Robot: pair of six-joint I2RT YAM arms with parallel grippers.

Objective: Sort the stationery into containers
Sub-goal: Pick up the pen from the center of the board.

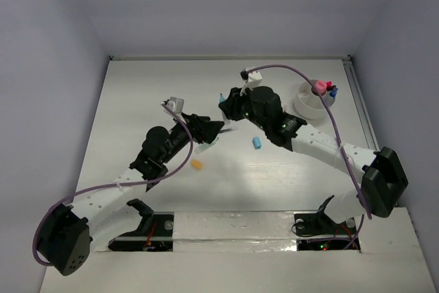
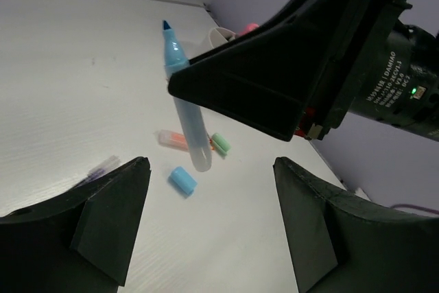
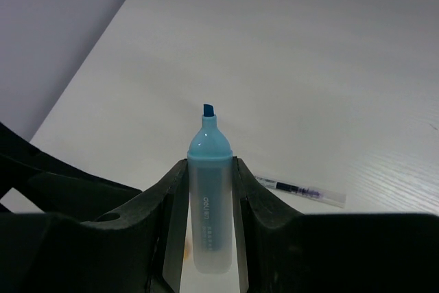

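Observation:
My right gripper (image 3: 209,164) is shut on an uncapped blue highlighter (image 3: 210,204) and holds it above the table, tip pointing away. It also shows in the left wrist view (image 2: 186,108) and the top view (image 1: 222,101). My left gripper (image 2: 211,166) is open and empty, just in front of the right gripper (image 1: 226,106). The highlighter's blue cap (image 2: 182,180) lies on the table (image 1: 257,143). An orange marker (image 2: 171,139) and a green cap (image 2: 221,143) lie beyond it. The white cup (image 1: 306,103) at the back right holds pink, blue and red items.
A clear pen with a purple core (image 3: 298,189) lies on the table, also seen by my left finger (image 2: 96,171). A small orange piece (image 1: 197,165) lies beside the left arm. The two grippers (image 1: 214,130) stand very close together mid-table.

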